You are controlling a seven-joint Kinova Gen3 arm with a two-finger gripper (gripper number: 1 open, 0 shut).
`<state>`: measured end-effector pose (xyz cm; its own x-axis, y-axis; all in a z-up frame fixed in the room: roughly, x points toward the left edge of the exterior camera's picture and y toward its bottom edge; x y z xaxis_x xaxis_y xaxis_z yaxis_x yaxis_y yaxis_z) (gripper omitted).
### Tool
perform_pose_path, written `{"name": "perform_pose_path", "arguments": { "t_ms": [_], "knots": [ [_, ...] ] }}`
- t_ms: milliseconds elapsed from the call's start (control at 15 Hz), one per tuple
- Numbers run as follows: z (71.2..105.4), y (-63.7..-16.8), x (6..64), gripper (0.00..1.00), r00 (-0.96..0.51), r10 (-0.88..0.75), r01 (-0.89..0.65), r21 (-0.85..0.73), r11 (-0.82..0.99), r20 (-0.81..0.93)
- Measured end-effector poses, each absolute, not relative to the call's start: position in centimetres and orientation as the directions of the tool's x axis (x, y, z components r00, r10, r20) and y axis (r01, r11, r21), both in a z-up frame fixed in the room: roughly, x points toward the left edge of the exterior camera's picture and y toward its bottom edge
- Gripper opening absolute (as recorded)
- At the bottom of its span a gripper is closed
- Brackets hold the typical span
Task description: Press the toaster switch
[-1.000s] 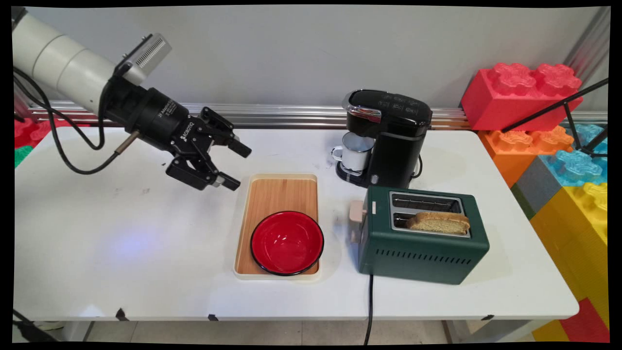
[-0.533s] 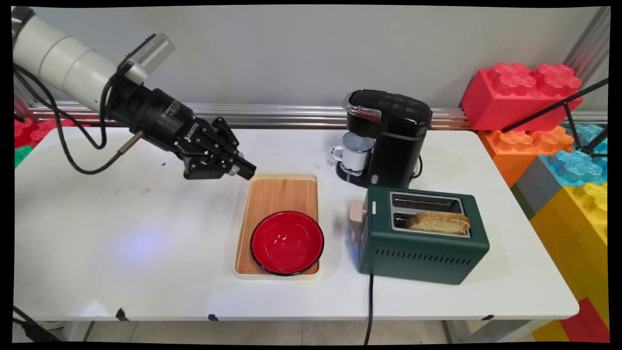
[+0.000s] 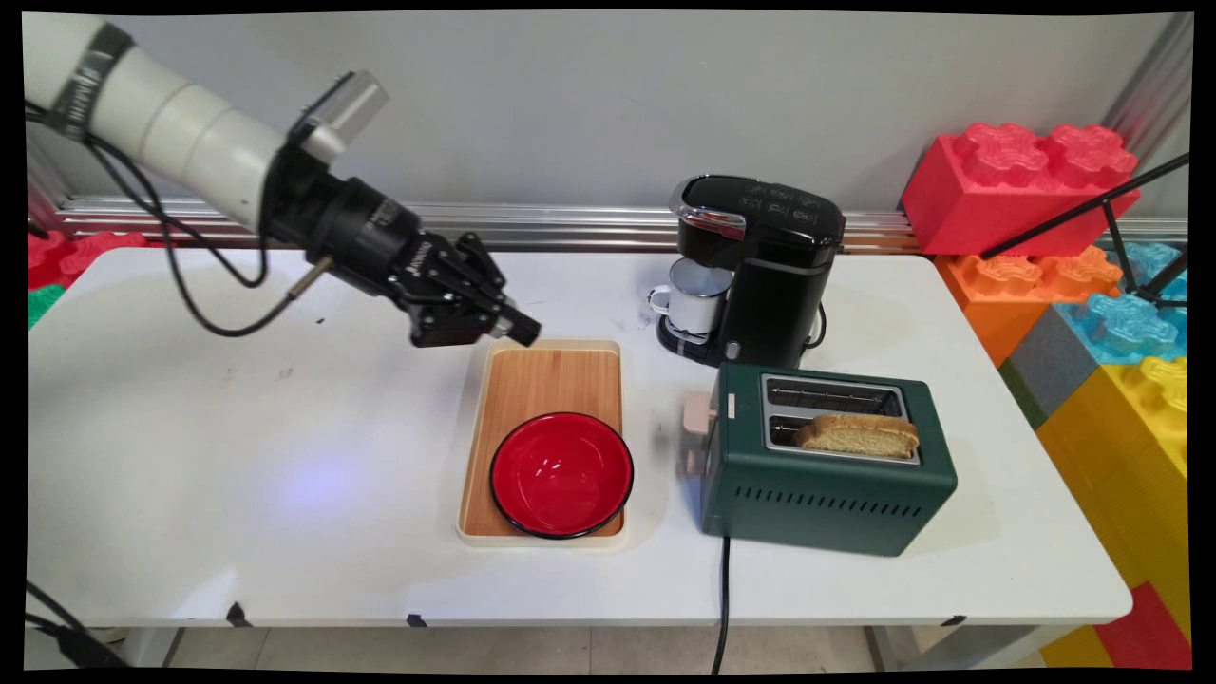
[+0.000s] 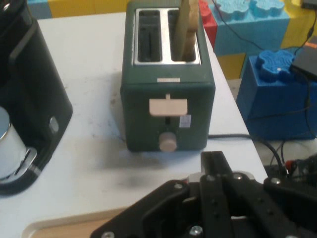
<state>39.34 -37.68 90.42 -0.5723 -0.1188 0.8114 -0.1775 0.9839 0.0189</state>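
Note:
My black gripper [image 3: 522,332] hangs shut and empty just over the far left corner of a cream-rimmed wooden tray [image 3: 546,375]. A red bowl [image 3: 560,473] sits in the near half of the tray. In the hand view the gripper [image 4: 214,158] points at a green toaster [image 4: 168,94], which shows its beige lever [image 4: 168,106] and round knob [image 4: 168,142]. A slice of bread [image 3: 858,434] stands in the near slot of the toaster [image 3: 826,480], right of the tray. The far slot is empty.
A black coffee maker [image 3: 765,266] with a white mug [image 3: 696,294] under its spout stands behind the toaster. The toaster's black cord [image 3: 722,598] drops over the table's near edge. Large coloured toy bricks [image 3: 1026,180] are stacked at the right.
The gripper went from open to shut with nothing in it. It has travelled right, from the bare table to the tray's far left corner.

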Motion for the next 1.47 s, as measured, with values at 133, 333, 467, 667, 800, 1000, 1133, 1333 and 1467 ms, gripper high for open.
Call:
{"name": "perform_pose_path", "arguments": {
  "t_ms": [133,333,467,667,800,1000,1133,1333,1467],
  "knots": [
    [89.7,-38.4,38.1,0.0,-0.561,-0.122,-0.178,0.025,0.984,0.819],
    [88.2,-39.4,35.8,0.0,-0.542,-0.127,-0.174,0.036,0.984,0.831],
    [87.2,-39.9,34.4,0.0,-0.532,-0.13,-0.174,0.042,0.984,0.837],
    [85.5,-40.7,32.2,0.0,-0.517,-0.133,-0.172,0.049,0.984,0.846],
    [84.5,-41.2,30.9,0.0,-0.507,-0.133,-0.168,0.053,0.984,0.852],
    [83.1,-41.7,29.5,0.0,-0.5,-0.133,-0.163,0.057,0.985,0.856],
    [82.3,-42.0,28.8,0.0,-0.497,-0.134,-0.162,0.06,0.985,0.857],
    [81.5,-42.3,28.0,0.0,-0.494,-0.135,-0.161,0.062,0.985,0.859],
    [80.8,-42.6,27.2,0.0,-0.491,-0.135,-0.162,0.062,0.985,0.861]
  ]
}}
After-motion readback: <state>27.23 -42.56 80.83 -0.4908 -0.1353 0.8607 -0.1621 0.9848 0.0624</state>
